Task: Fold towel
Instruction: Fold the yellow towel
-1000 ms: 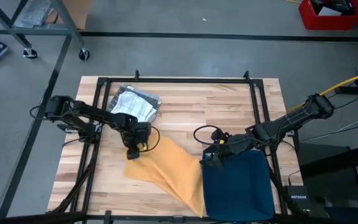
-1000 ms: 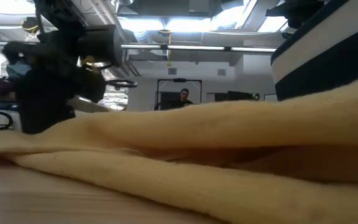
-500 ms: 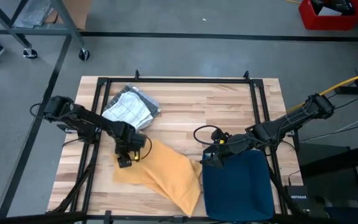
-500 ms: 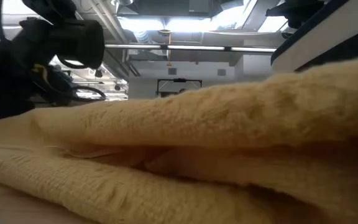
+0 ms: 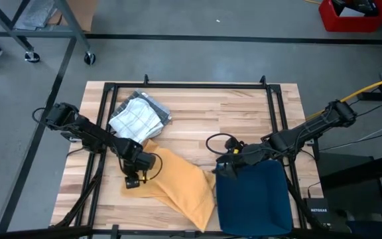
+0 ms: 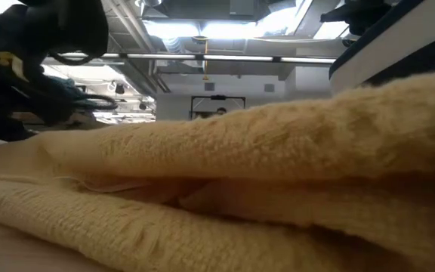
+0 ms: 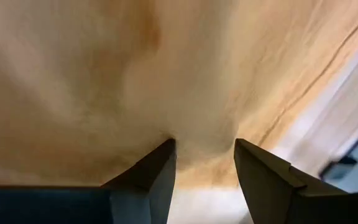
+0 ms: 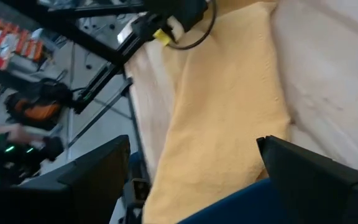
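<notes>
on the wooden table (image 5: 244, 113), front-centre, lies the yellow towel (image 5: 178, 182), rumpled w/ a fold. left gripper (image 5: 132, 180) sits at its left corner, fingers (image 7: 151, 177) pinching the cloth. right gripper (image 5: 223, 167) hovers spread wide above the far left corner of a blue towel (image 5: 254, 199) just beside. a white checked cloth (image 5: 136, 118) lies behind.
</notes>
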Robot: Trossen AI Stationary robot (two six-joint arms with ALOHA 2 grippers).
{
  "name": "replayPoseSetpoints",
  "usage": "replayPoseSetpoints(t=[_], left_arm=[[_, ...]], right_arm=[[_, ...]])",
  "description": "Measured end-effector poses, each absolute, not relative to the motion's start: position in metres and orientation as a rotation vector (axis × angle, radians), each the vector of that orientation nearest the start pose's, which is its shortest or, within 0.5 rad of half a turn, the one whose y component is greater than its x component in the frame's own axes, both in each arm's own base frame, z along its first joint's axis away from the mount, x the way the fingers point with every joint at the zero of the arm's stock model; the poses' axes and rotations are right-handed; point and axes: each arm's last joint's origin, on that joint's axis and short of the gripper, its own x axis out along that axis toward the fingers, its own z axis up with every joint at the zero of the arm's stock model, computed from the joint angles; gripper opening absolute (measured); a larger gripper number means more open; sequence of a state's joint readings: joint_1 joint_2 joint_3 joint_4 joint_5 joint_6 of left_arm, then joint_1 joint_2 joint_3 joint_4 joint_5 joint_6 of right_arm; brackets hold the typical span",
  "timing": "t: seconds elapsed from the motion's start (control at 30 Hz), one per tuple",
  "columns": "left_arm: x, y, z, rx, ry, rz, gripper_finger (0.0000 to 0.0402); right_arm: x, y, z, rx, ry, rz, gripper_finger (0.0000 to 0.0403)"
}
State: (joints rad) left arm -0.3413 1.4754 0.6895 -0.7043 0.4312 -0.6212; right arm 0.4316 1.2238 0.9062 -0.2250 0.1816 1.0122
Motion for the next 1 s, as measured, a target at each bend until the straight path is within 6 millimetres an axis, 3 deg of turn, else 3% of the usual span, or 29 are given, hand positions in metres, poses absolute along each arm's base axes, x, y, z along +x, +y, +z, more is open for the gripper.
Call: replayPoseSetpoints(t=[0.2, 0.43, 0.7, 1.0], left_arm=[[0.209, -0.087, 0.143, -0.601, 1.590, -0.104, 0.0155], [0.212, -0.091, 0.148, -0.630, 1.529, -0.144, 0.0155], [0.214, -0.090, 0.180, -0.586, 1.255, -0.159, 0.0155], [0.188, -0.076, 0.216, -0.535, 1.113, -0.113, 0.0155]], right_arm=[[0.251, 0.109, 0.270, 0.800, 0.597, -0.098, 0.0363], [0.282, 0.125, 0.255, 0.840, 0.545, 0.041, 0.0363], [0.309, 0.137, 0.230, 0.856, 0.450, 0.052, 0.0363], [0.321, 0.142, 0.223, 0.889, 0.370, 0.083, 0.0363]])
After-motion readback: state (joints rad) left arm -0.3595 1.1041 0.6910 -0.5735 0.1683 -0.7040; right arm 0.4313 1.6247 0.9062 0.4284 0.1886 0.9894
